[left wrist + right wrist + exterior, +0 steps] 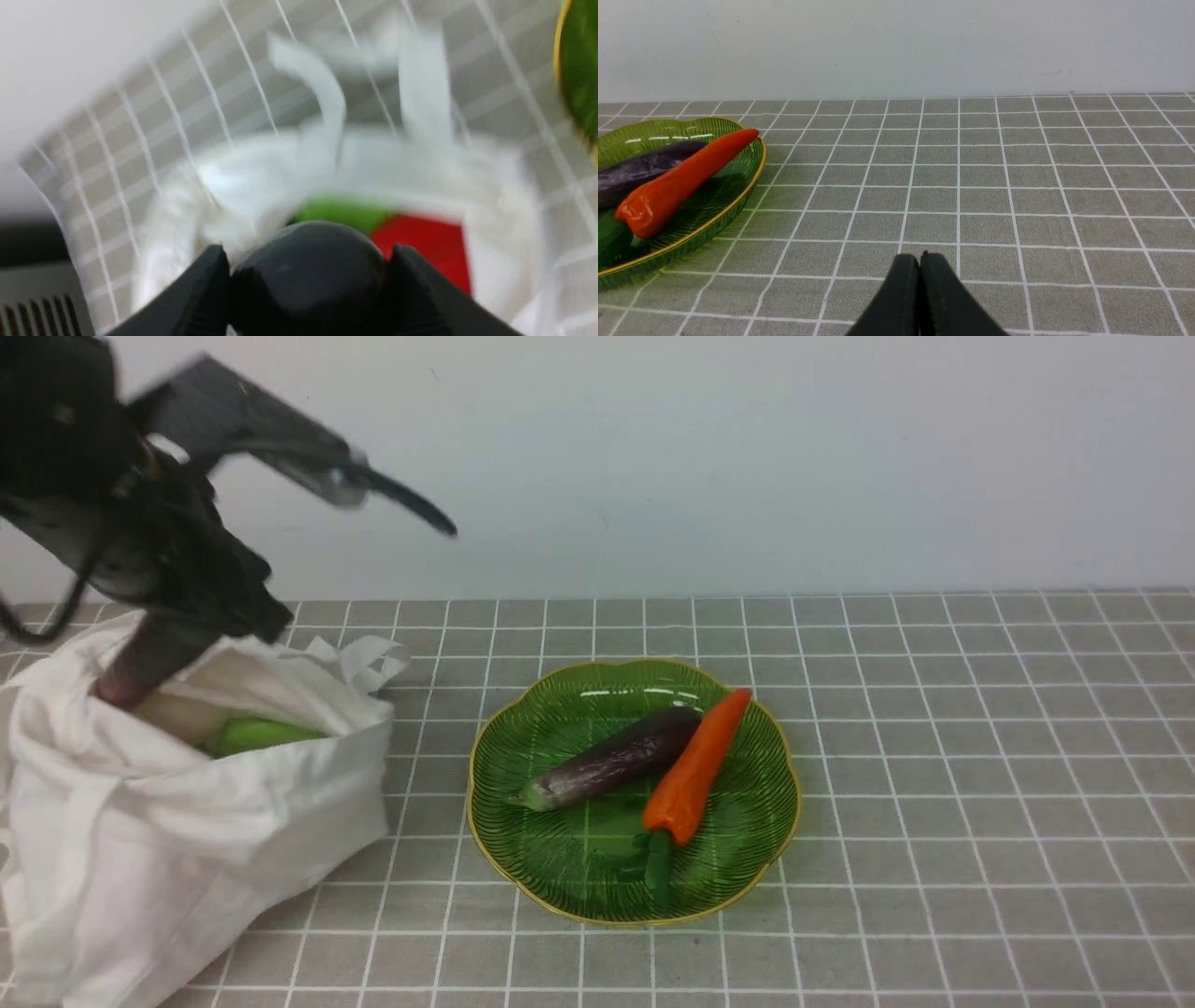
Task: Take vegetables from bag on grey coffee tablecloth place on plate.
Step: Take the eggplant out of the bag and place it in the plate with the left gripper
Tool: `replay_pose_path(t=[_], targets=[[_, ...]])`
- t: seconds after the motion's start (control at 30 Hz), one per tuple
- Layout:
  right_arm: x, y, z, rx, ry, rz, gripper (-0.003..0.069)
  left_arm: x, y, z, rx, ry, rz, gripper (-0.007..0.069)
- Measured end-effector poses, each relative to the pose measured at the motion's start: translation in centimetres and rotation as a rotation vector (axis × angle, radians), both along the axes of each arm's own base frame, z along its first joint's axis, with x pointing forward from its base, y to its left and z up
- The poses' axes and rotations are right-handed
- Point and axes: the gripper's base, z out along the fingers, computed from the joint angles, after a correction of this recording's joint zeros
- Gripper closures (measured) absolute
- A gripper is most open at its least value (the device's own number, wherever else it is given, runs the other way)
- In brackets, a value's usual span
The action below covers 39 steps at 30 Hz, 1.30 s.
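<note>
Your left jaws (308,270), upper left of the front view, are clamped on a dark eggplant (138,667), one finger on each flank; your right jaws (920,261), at the bottom of the right wrist view, stand together on nothing. The held eggplant slants down to the left into the mouth of the white bag (215,821), beside a green vegetable (266,735). The plate (635,905) lies to the right of the jaws, near the middle of the frame, so the coming move should be up, then rightward, by the nearer left arm. On it rest a purple eggplant (621,756) and an orange-red carrot-like vegetable (695,770). The left wrist view alone discloses a red vegetable (427,247) in the bag.
</note>
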Motion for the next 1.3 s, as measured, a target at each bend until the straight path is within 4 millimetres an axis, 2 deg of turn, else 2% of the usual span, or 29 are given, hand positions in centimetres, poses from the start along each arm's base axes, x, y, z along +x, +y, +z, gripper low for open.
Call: replay_pose_path(t=[0.13, 0.27, 0.4, 0.47, 0.5, 0.63, 0.67, 0.7, 0.77, 0.9, 1.03, 1.13, 1.3], targets=[[0.0, 0.0, 0.0, 0.000, 0.000, 0.000, 0.0673, -2.0, -0.4, 2.8, -0.153, -0.121, -0.002, 0.0239], [0.0, 0.0, 0.0, 0.000, 0.000, 0.000, 0.0673, -3.8, -1.9, 4.6, -0.439, -0.142, -0.034, 0.0239], [0.0, 0.0, 0.0, 0.000, 0.000, 0.000, 0.0673, -4.7, -4.8, 5.3, -0.644, -0.096, -0.206, 0.0239], [0.0, 0.0, 0.0, 0.000, 0.000, 0.000, 0.0673, -4.7, -5.5, 5.2, -0.653, -0.089, -0.257, 0.0239], [0.0, 0.0, 0.0, 0.000, 0.000, 0.000, 0.0673, -4.6, -6.8, 4.9, -0.685, -0.065, -0.333, 0.0239], [0.0, 0.0, 0.0, 0.000, 0.000, 0.000, 0.0673, -3.4, -10.5, 2.3, -0.653, 0.022, -0.511, 0.0239], [0.0, 0.0, 0.0, 0.000, 0.000, 0.000, 0.0673, -2.9, -11.3, 1.2, -0.629, 0.049, -0.538, 0.0239], [0.0, 0.0, 0.0, 0.000, 0.000, 0.000, 0.0673, -2.8, -11.4, 1.0, -0.621, 0.053, -0.547, 0.0239], [0.0, 0.0, 0.0, 0.000, 0.000, 0.000, 0.0673, -1.2, -13.6, -2.4, -0.576, 0.138, -0.582, 0.0239], [0.0, 0.0, 0.0, 0.000, 0.000, 0.000, 0.0673, 1.4, -15.6, -6.6, -0.542, 0.154, -0.538, 0.0239], [0.0, 0.0, 0.0, 0.000, 0.000, 0.000, 0.0673, 3.5, -16.3, -10.1, -0.518, 0.161, -0.483, 0.0239], [0.0, 0.0, 0.0, 0.000, 0.000, 0.000, 0.0673, 4.2, -16.5, -11.4, -0.517, 0.163, -0.447, 0.0231], [0.0, 0.0, 0.0, 0.000, 0.000, 0.000, 0.0673, 4.6, -16.5, -12.0, -0.519, 0.160, -0.426, 0.0096]])
